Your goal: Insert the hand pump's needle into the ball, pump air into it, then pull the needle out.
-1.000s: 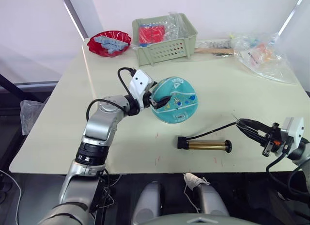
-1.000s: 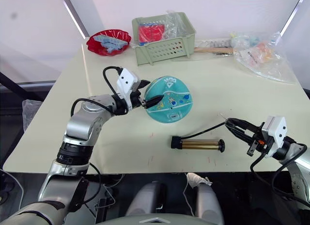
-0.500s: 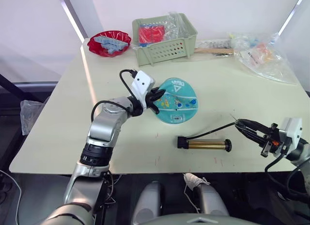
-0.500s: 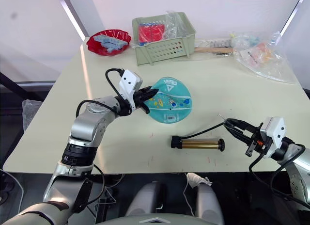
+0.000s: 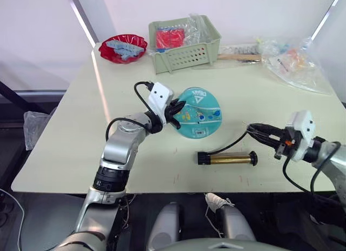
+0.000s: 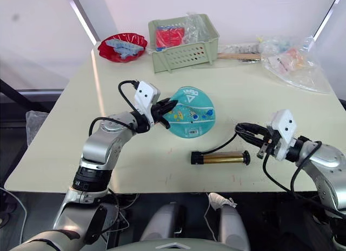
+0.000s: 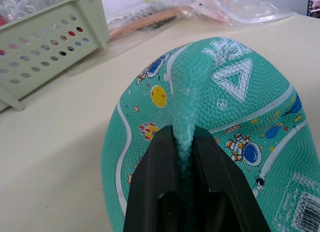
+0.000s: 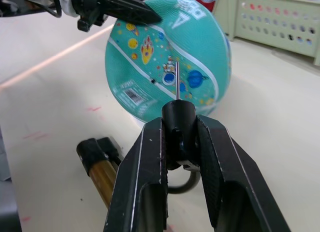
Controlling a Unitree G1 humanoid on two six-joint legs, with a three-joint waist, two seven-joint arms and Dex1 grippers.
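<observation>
The teal-blue ball [image 5: 199, 113] sits saggy and tipped up on its edge at the table's middle. My left gripper [image 7: 183, 134] is shut on a raised fold of its skin at the ball's left side. The bronze hand pump [image 5: 227, 158] lies on the table in front of the ball, and its black hose [image 5: 231, 145] curves up to the right. My right gripper [image 8: 179, 123] is shut on the black fitting at the hose end. The needle [image 8: 177, 81] sticks out past the fingertips, pointing at the ball's printed face with a gap between them.
A green basket [image 5: 186, 45] with bagged items stands at the back, with a red bowl [image 5: 122, 48] to its left. Clear plastic bags [image 5: 294, 59] and a wooden stick [image 5: 238, 57] lie at the back right. The table's front edge runs just before the pump.
My left gripper has shut on a fold of the ball and tipped the ball more upright. My right gripper has carried the needle left, toward the ball.
</observation>
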